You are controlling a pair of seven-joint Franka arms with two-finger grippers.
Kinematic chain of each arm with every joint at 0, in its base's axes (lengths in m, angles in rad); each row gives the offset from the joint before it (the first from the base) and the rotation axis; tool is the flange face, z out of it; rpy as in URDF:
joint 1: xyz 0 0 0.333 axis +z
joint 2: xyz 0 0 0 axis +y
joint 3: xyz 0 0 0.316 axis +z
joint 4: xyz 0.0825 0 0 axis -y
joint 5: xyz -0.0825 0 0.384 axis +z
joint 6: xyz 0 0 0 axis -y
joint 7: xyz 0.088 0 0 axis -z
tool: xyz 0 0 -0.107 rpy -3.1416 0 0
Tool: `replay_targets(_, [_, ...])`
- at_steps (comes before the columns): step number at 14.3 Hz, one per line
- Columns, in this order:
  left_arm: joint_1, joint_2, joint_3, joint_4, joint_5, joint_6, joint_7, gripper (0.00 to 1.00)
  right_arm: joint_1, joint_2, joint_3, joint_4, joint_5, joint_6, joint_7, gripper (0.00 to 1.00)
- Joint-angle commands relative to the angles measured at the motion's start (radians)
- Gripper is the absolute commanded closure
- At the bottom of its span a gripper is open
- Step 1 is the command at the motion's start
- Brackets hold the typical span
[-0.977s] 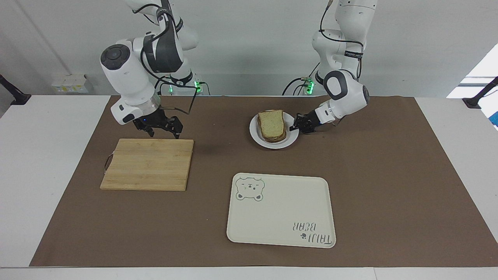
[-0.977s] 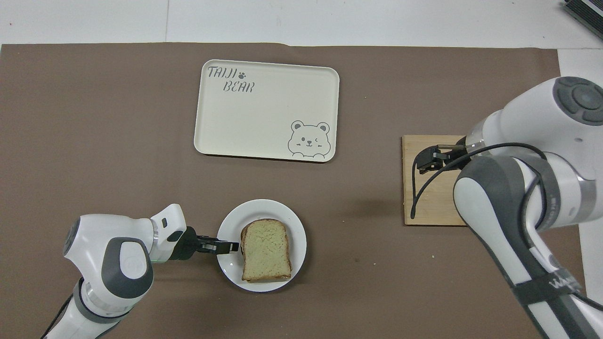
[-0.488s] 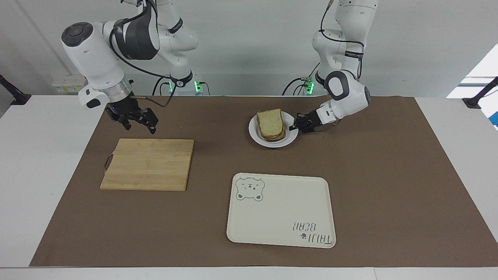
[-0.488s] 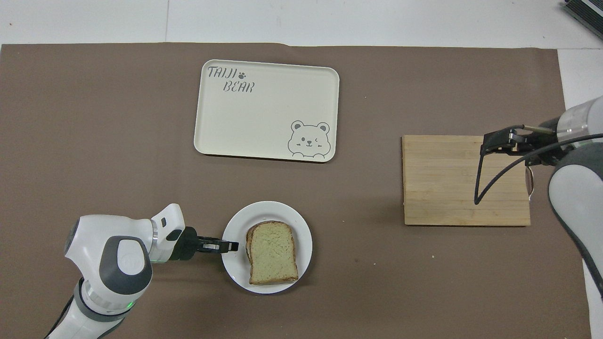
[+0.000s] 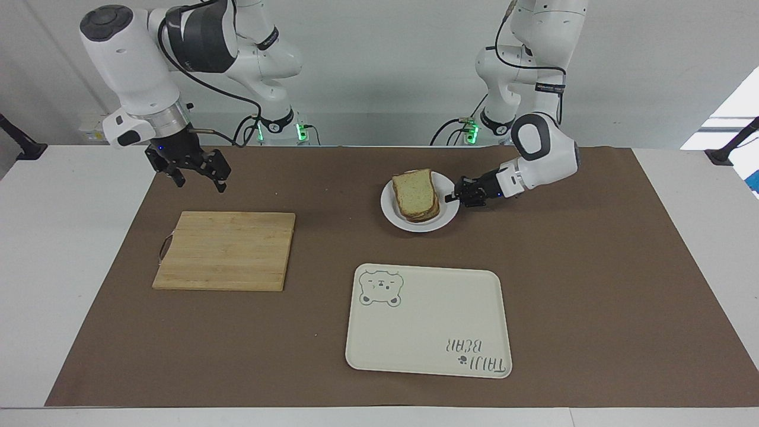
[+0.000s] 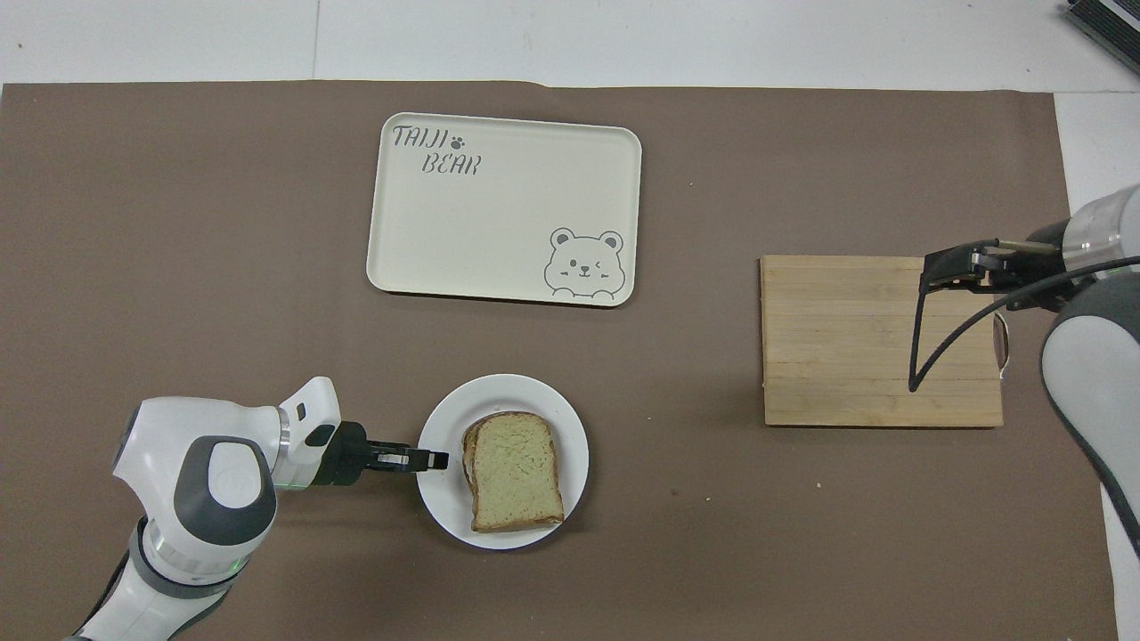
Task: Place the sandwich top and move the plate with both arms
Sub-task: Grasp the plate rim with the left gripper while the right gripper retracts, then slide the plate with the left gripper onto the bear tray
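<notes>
the sandwich top (image 5: 414, 188) is sitting on the stack on the plate (image 5: 392, 212), which is lying toward the robots' edge of the table, near the middle. the left gripper (image 5: 459, 197) is clenching the plate's rim on the left arm's end. the right gripper (image 5: 194, 173) is hanging up in the air with its fingers spread wide, gripping nothing, over the cutting board (image 5: 226, 250). the bear tray (image 5: 428, 320) is lying apart from the plate, farther from the robots.

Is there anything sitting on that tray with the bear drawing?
No, the tray shows only its printed bear and lettering, while the sandwich top lies on the plate nearer the robots.
</notes>
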Motion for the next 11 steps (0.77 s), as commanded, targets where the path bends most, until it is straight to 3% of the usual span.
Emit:
replay_targets(1, [0.028, 0.053, -0.002, 0.094, -0.013, -0.064, -0.034, 1.0, -0.014, -0.006, 0.006, 0.024, 0.001, -0.024, -0.02, 0.0])
replay_targets(7, [0.041, 0.191, -0.001, 0.352, 0.03, -0.13, -0.132, 1.0, -0.029, -0.055, 0.006, 0.082, -0.011, -0.095, -0.02, 0.0])
replay_targets(11, [0.054, 0.349, -0.002, 0.592, 0.072, -0.184, -0.166, 1.0, -0.029, -0.095, 0.006, 0.113, -0.019, -0.154, -0.025, 0.0])
